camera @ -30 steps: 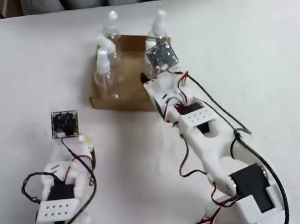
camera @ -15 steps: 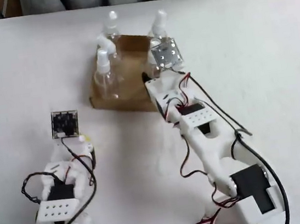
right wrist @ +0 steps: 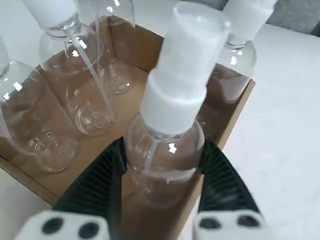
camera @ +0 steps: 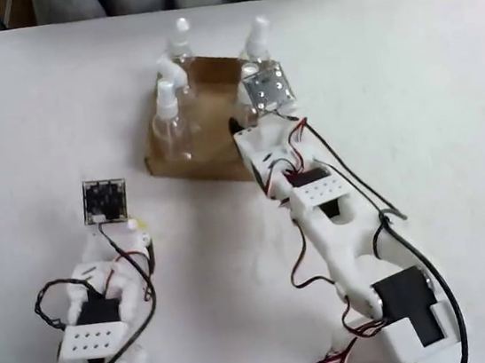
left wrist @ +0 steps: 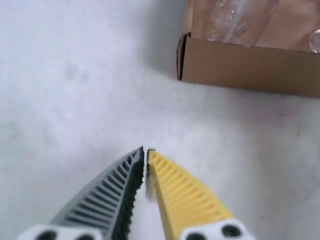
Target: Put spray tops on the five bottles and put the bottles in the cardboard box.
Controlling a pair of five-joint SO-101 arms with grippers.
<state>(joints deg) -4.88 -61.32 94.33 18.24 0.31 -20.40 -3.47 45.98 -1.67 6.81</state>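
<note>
White table [camera: 404, 53]; brown cardboard box [camera: 207, 146] ahead of both pincers.
The right pincer [right wrist: 164, 150] clamps a clear white-capped spray bottle [right wrist: 172, 90] (at the box's corner); left pincer [left wrist: 146, 152] closed; right wrist has turned slightly.

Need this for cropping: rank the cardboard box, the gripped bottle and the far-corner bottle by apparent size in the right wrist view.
1. Brown cardboard box
2. Clear plastic spray-topped bottle in the right pincer
3. Clear bottle at the box's far corner, smaller perhaps only through distance

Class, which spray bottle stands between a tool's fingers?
The capped bottle between the black fingers of the right tool; the others stand free in the cardboard box.
</note>
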